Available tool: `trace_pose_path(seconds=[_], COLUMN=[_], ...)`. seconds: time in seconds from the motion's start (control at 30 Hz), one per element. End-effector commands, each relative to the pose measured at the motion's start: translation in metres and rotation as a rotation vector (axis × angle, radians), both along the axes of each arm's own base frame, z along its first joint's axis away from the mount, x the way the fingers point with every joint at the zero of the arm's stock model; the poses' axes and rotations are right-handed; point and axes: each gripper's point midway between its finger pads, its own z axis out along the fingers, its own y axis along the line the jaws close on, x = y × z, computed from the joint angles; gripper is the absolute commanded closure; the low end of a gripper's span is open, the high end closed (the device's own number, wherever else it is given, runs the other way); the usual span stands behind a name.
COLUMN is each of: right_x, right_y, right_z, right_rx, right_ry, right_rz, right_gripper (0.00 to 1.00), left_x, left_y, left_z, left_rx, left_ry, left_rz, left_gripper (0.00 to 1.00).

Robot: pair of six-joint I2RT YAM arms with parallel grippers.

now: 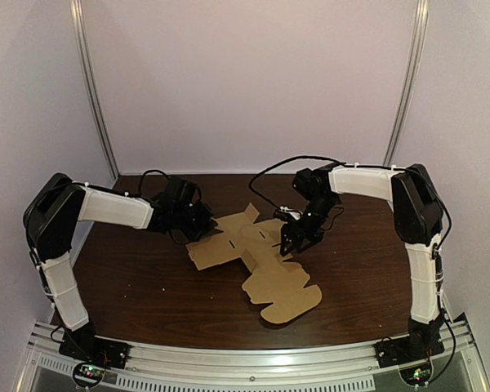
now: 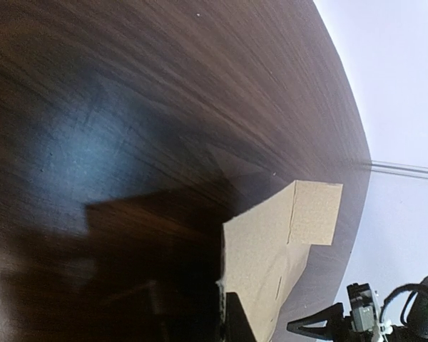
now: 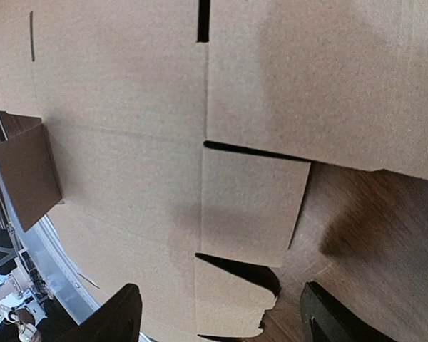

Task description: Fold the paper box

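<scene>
Cardboard blank [image 1: 269, 286], plain brown, on table [image 1: 147, 278].

tabletop [image 1: 147, 286]: dark brown wood-grain surface, glossy, w/ pale reflection patches in left wrist view. backdrop [image 1: 253, 82]: plain white walls on rear, left and right sides, meeting tabletop at far edge. metal strips: 1 at rear-left corner [image 1: 94, 98], 1 at rear-right corner [image 1: 408, 82], both curved, running up out of view. slotted aluminium rail [image 1: 261, 359]: spans near edge of tabletop, left to right.
</scene>
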Motion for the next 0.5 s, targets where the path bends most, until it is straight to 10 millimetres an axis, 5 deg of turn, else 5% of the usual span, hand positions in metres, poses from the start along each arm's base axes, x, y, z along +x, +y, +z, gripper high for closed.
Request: trace_pose_path(seconds=[0.0,0.47], right_x=[0.011,0.007], right_y=[0.007,0.03], right_z=[-0.004,0.005], right_rx=[0.036,0.282], right_ry=[0.024,0.215], right_rz=[-0.019,-0.052], right_gripper=[0.22,0.2], left_x=[0.005,0.0], left_y=[0.0,0.004], left_z=[0.027,0.03], left_rx=[-0.068,-0.078], left_ry=[-0.061,-0.067], left_rz=[0.015,0.027], left_gripper=[1.0,1.0])
